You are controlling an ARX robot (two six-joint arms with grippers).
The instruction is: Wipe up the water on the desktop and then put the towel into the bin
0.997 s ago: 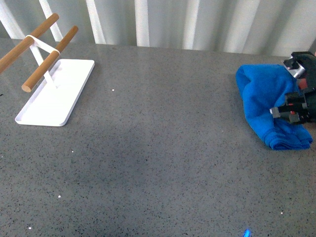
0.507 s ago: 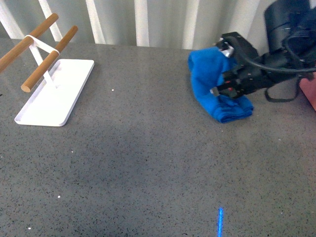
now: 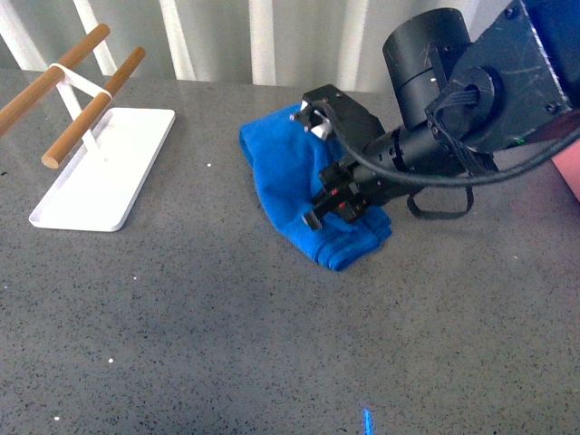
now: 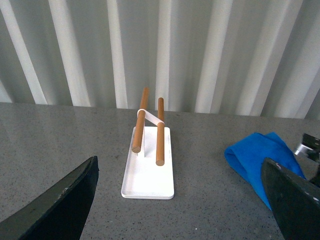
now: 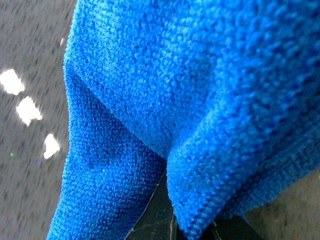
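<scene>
Towel (image 3: 276, 177), clamped in right gripper (image 3: 317, 165), has slid across desktop (image 3: 227, 326) to sit much nearer white tray (image 3: 68, 204); wiping pass looks underway. Left gripper (image 4: 180, 161) spread wide, empty.

Desktop (image 3: 227, 344): dark grey, stone-look, finely speckled, flat and level. Two items found lying directly on it. At the far left rear, a flat white tray (image 3: 100, 177) with two wooden bars (image 3: 91, 109) slanting up above it on a white stand. Right of centre, toward the rear, the blue towel (image 3: 281, 177), folded and bunched, well apart from the tray.
</scene>
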